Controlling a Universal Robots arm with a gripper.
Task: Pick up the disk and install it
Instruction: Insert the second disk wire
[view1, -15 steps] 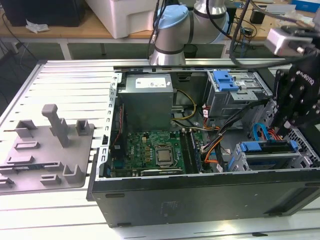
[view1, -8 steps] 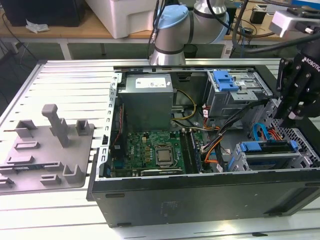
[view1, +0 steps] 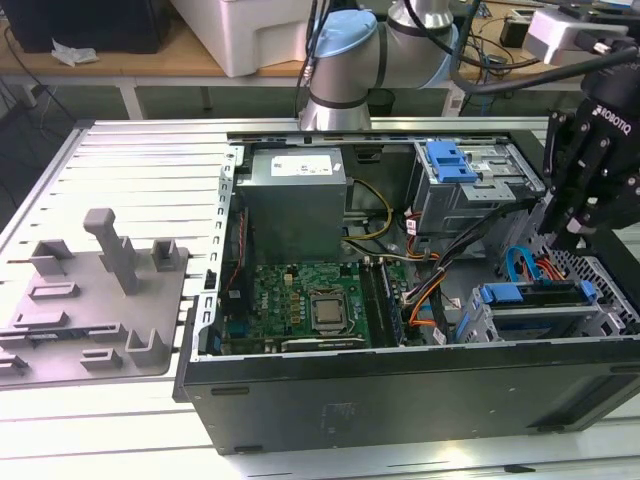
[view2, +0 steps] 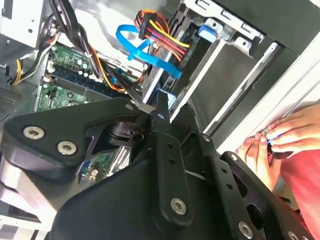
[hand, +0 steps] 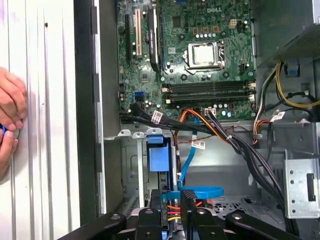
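Exterior view: open computer case (view1: 400, 390) lying on its side on the slatted table (view1: 130, 170), gripper (view1: 570, 235) at the exterior view's right, hanging over the drive cage corner with the arm coming in from above and behind. The disk (view1: 535, 295) sits directly below the gripper, seated in the lower drive cage (view1: 480, 325); blue carrier frame edge up, long axis running along the case's near wall, left-right in this view. Gripper just above it, contact can't be made out here; whether the fingers are apart or together, cannot tell. Grey power-supply box (view1: 295, 205) and motherboard (view1: 310, 300) well apart from it

Second wrist view: fingers (view2: 162, 107) look drawn close together, tips pointing down at the disk's (view2: 160, 80) top edge, right at the blue frame and the blue data cable (view2: 145, 52) plus the coloured power wires (view2: 160, 45). A person's hand (view2: 280, 135) rests on the table outside the case

First wrist view: fingers (hand: 187, 200) near each other, only a slim gap, tips beside the blue cable plug at the disk's (hand: 159, 155) blue-framed end; disk's long axis runs straight away from the gripper toward the motherboard (hand: 190, 50). Not clearly clamped on anything. Hand (hand: 10, 115) on the table beyond the case wall
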